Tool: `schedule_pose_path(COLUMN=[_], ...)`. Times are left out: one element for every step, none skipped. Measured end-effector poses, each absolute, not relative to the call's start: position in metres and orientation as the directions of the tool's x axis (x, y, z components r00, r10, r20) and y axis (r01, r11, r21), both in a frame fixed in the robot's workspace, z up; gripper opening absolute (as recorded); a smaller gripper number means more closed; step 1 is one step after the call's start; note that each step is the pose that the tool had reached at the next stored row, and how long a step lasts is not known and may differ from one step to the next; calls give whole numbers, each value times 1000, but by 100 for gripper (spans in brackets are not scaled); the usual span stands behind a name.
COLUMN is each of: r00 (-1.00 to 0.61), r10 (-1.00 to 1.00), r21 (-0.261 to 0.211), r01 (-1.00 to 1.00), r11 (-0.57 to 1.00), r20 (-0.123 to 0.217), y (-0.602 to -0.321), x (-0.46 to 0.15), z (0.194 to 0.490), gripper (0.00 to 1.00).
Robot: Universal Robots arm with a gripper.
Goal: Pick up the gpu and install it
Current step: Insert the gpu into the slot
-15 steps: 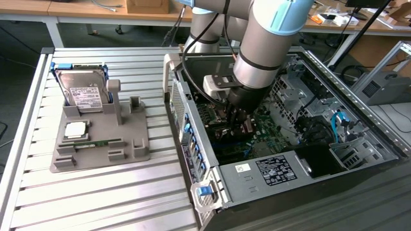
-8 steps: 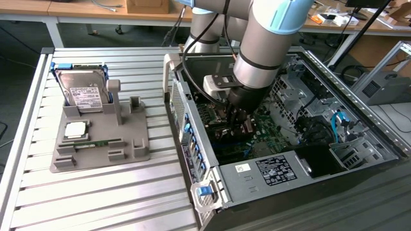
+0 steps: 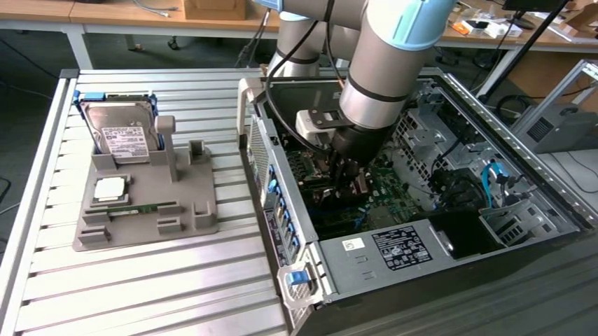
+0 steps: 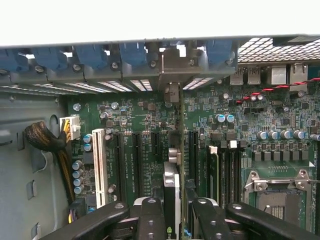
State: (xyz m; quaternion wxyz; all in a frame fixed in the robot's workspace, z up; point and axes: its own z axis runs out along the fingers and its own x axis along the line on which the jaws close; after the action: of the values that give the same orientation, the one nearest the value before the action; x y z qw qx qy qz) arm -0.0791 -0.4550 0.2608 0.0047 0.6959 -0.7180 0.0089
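Observation:
The gpu point(image 4: 171, 186) appears edge-on in the wrist view as a narrow dark strip with a silvery edge. It stands upright over the green motherboard point(image 4: 130, 115), in line with the black expansion slots. Its far end reaches the metal bracket area point(image 4: 172, 67) at the case wall. My gripper point(image 4: 172, 212) is shut on the card, with one black finger point(image 4: 150, 215) on each side. In the exterior view my gripper point(image 3: 344, 187) is deep inside the open computer case point(image 3: 393, 259), low over the board. Whether the card sits fully in its slot I cannot tell.
A white slot point(image 4: 99, 167), a sleeved cable bundle point(image 4: 47, 140) and the processor socket point(image 4: 277, 195) flank the card. Blue latches point(image 4: 132, 52) line the case wall. On the slatted table point(image 3: 140, 294), a grey fixture point(image 3: 187, 217) holds a hard drive point(image 3: 120, 136) and a memory stick point(image 3: 140, 208).

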Motion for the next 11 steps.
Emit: schedule_pose_path(r00=[-31,-31,-31,-31,-31,-31,-31,-31,-31,-31,-31], r10=[-999,-999,-999,-999,-999,-999,-999,-999,-999,-999,-999], r21=[-6,-6,-6,-6,-6,-6,-6,-6,-6,-6,-6], r01=[-999,-999,-999,-999,-999,-999,-999,-999,-999,-999,-999], r11=[31,31,31,31,31,31,31,31,31,31,31], r20=[19,19,19,19,19,19,19,19,19,19,19], y=[-455,-455,-455,-455,-455,-455,-455,-455,-455,-455,-455], x=[-79,-79,-79,-79,-79,-79,-79,-79,-79,-79,-79], z=[261,260,260,260,260,260,260,260,260,260,260], gripper=[27,27,27,27,27,27,27,27,27,33,33])
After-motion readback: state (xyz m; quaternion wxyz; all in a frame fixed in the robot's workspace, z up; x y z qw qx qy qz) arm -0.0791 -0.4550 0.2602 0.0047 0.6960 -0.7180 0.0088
